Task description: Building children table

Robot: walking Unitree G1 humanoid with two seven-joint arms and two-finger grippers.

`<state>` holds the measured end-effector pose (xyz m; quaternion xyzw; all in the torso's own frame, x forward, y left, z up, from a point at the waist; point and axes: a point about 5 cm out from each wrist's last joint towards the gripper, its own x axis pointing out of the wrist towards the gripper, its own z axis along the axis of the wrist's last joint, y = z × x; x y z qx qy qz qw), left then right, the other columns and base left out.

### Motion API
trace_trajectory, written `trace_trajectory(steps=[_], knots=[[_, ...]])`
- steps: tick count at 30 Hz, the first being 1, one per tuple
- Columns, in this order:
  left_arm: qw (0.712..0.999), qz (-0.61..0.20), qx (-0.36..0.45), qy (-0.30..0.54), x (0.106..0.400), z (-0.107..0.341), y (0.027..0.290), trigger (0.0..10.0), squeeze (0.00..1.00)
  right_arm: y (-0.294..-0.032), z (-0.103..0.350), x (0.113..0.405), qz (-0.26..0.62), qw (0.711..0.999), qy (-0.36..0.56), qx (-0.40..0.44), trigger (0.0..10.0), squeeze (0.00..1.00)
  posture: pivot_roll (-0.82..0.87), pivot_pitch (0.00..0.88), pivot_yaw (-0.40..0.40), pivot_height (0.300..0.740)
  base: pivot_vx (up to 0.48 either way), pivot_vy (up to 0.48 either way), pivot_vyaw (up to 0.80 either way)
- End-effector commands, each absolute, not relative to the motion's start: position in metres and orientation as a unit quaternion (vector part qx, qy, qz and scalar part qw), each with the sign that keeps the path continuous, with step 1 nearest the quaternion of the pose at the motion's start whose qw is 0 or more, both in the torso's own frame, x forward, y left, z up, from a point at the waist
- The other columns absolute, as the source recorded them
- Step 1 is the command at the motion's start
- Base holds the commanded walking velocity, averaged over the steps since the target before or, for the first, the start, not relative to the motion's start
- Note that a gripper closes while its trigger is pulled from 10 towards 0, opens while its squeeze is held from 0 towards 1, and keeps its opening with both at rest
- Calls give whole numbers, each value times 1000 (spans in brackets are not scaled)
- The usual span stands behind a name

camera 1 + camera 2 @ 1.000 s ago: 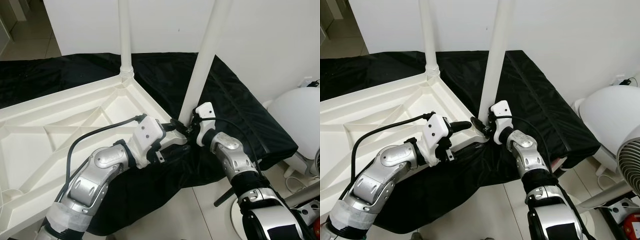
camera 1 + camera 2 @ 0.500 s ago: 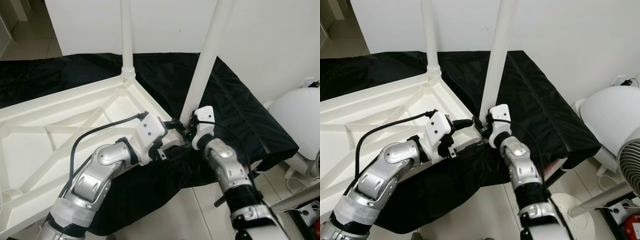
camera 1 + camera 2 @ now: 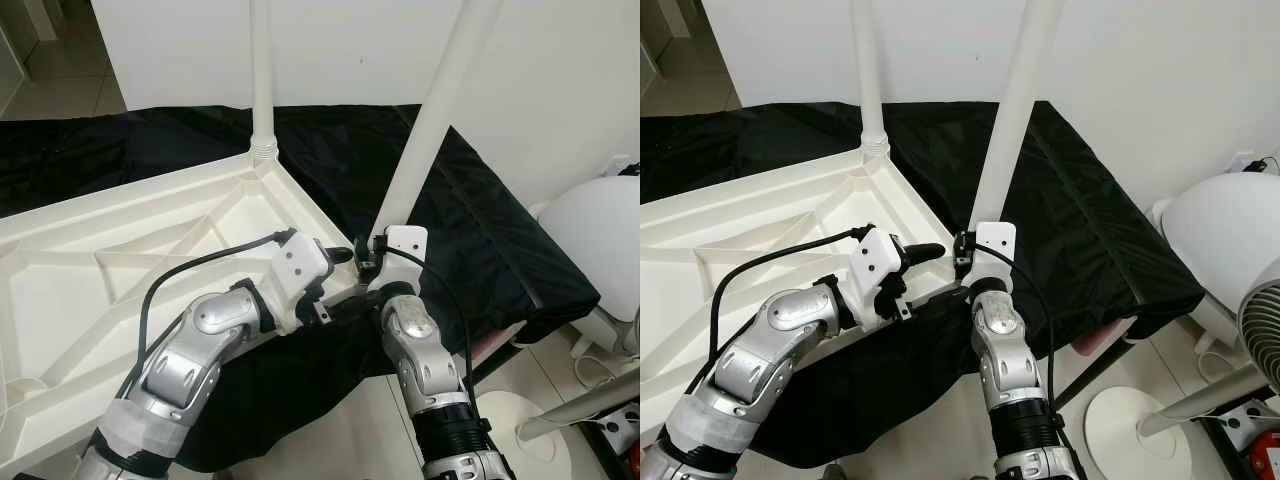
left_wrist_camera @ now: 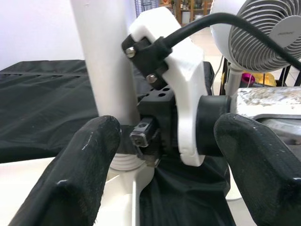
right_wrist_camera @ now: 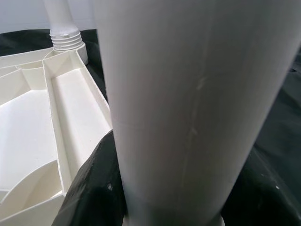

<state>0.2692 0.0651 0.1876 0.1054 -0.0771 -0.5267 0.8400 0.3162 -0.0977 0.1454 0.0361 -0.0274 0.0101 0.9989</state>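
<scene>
I have the right tool (image 3: 962,252) clamped around the near leg (image 3: 1015,120) at its base, at the tabletop's (image 3: 120,270) 3 o'clock corner. Left tool (image 4: 160,155) sits spread beside it, empty. I'd twist evenly, keeping that leg upright so threads seat.

1. Left arm: enters from the lower left of the head views, elbow bent, forearm rising toward frame centre. A black cable arcs from the forearm to the white wrist housing.
2. Left tool (image 3: 345,257): black fingers (image 4: 80,174) spread wide apart, nothing between them, tips pointing toward the right wrist.
3. Right arm: rises nearly upright from the bottom edge, just right of centre, silver forearm vertical, white wrist housing on top.
4. Right tool (image 3: 368,266): black fingers (image 5: 96,186) sit on either side of a white post, pressed against it.
</scene>
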Motion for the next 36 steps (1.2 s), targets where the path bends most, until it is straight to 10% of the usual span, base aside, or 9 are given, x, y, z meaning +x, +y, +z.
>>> trace_trajectory(steps=[1, 7, 8, 14, 15, 16, 36], knots=[[828, -544, 112, -75, 268, 187, 66, 10000, 0, -113, 144, 314, -32, 999, -25, 28, 10000, 0, -24, 47, -26, 740, 0, 0, 0], [829, -542, 111, -75, 266, 188, 68, 10000, 0, -113, 146, 313, -29, 998, -27, 41, 10000, 0, -17, 50, -28, 740, 0, 0, 0], [831, -540, 116, -71, 266, 186, 68, 10000, 0, -113, 148, 313, -24, 998, -34, 42, 10000, 1000, -6, 48, -24, 740, 0, 0, 0], [833, -536, 114, -73, 265, 187, 70, 10000, 0, -116, 153, 317, 27, 997, -47, 48, 10000, 1000, 12, 60, -27, 740, 0, 0, 0], [836, -533, 115, -70, 266, 187, 71, 10000, 0, -118, 153, 317, 45, 997, -43, 43, 10000, 149, 12, 62, -26, 740, 0, 0, 0], [836, -533, 112, -71, 265, 188, 70, 10000, 0, -121, 153, 318, 60, 997, -42, 37, 10000, 0, 17, 70, -24, 740, 0, 0, 0], [834, -533, 121, -77, 267, 193, 70, 10000, 0, -125, 147, 336, 275, 959, -36, -59, 10000, 0, 43, 48, -17, 740, 0, 0, 0]])
